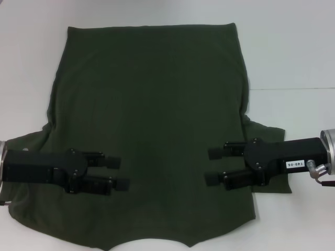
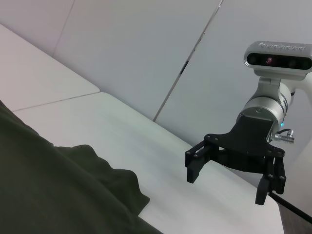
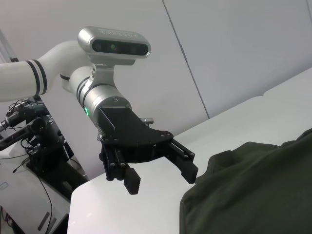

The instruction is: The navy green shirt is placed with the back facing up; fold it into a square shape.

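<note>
The navy green shirt (image 1: 152, 104) lies spread flat on the white table, plain side up, hem at the far side and neckline at the near edge. Its sleeves stick out at the left (image 1: 23, 149) and right (image 1: 272, 137). My left gripper (image 1: 122, 173) hovers open over the shirt's near left part, fingers pointing inward. Opposite it, my right gripper (image 1: 210, 166) is open over the near right part. The left wrist view shows the right gripper (image 2: 228, 184) beyond a sleeve of the shirt (image 2: 58, 190). In the right wrist view the left gripper (image 3: 161, 178) hangs past the shirt (image 3: 253, 190).
The white table (image 1: 293, 47) extends beyond the shirt on the far side and at the right, with a seam line (image 1: 293, 88) across it. Grey wall panels (image 2: 146, 44) stand behind the table. Cables and equipment (image 3: 29, 141) sit off the table's end.
</note>
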